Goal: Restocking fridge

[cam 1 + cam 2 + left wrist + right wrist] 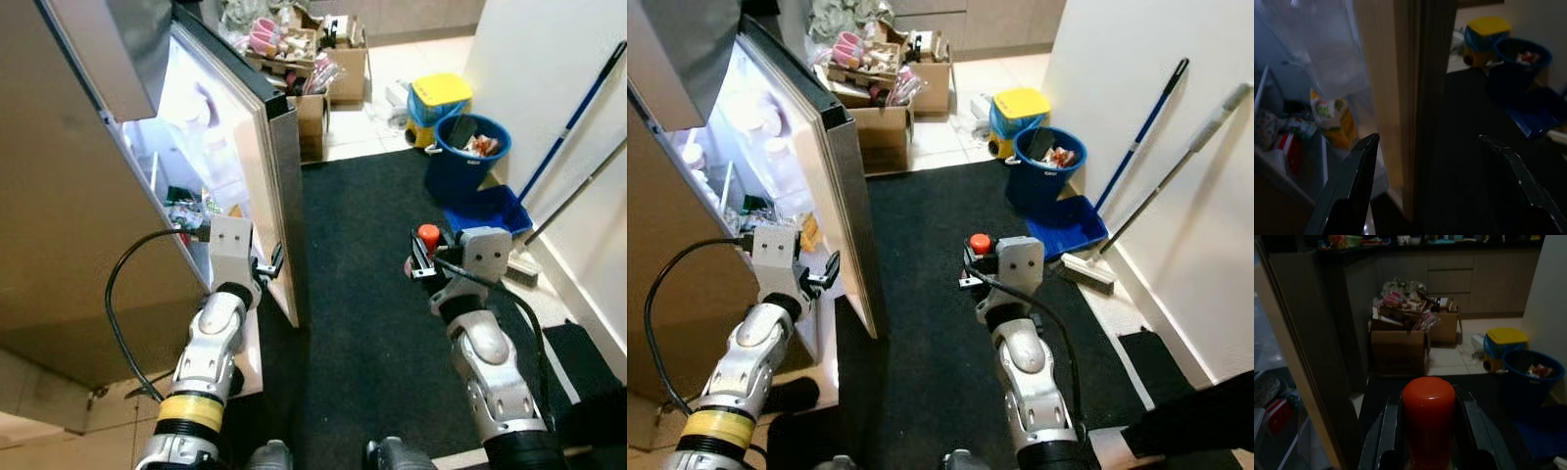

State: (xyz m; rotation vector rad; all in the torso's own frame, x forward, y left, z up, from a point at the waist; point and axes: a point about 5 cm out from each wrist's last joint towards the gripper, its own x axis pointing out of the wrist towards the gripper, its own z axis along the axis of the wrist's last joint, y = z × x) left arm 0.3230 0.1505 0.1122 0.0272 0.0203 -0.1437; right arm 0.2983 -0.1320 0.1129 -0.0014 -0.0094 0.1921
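A red-capped bottle (1428,418) is being clamped in the right pincer (423,257), over the black floor mat (362,294). It is probably light, hard and slippery, so it is best gripped below the cap. The left pincer (1435,186) is being held apart at the fridge door's (257,176) edge.

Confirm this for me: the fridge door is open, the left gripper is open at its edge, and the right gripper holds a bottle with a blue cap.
One detail is wrong: the cap is red, not blue, as the right wrist view shows. The rest stands: the fridge door is open, the left gripper is open at its edge, and the right gripper holds the bottle.
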